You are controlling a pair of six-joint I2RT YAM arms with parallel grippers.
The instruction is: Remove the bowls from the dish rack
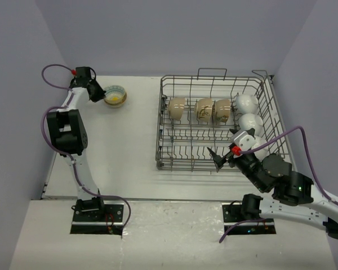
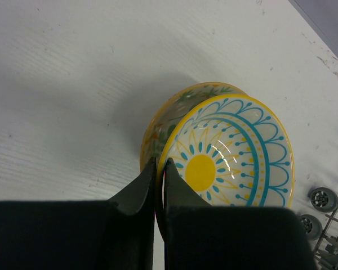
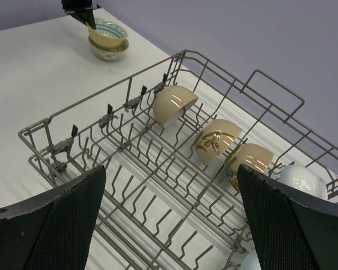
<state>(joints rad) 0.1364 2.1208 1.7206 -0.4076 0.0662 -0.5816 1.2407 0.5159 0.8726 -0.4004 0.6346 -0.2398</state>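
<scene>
Left wrist view: the left end effector (image 2: 160, 164) is pinched shut on the near rim of a patterned bowl (image 2: 231, 152), which sits mouth up, nested in a second patterned bowl (image 2: 160, 121) on the table (image 2: 73, 84). Seen from above, this stack is at the far left, well apart from the dish rack (image 1: 159, 132), whose long axis runs left to right. The right end effector (image 1: 218, 160) hangs with its fingers spread over the rack's near edge, above upright tines. Three beige bowls (image 1: 204, 109) stand on edge in the far row, and white bowls (image 1: 250, 122) line the right end
</scene>
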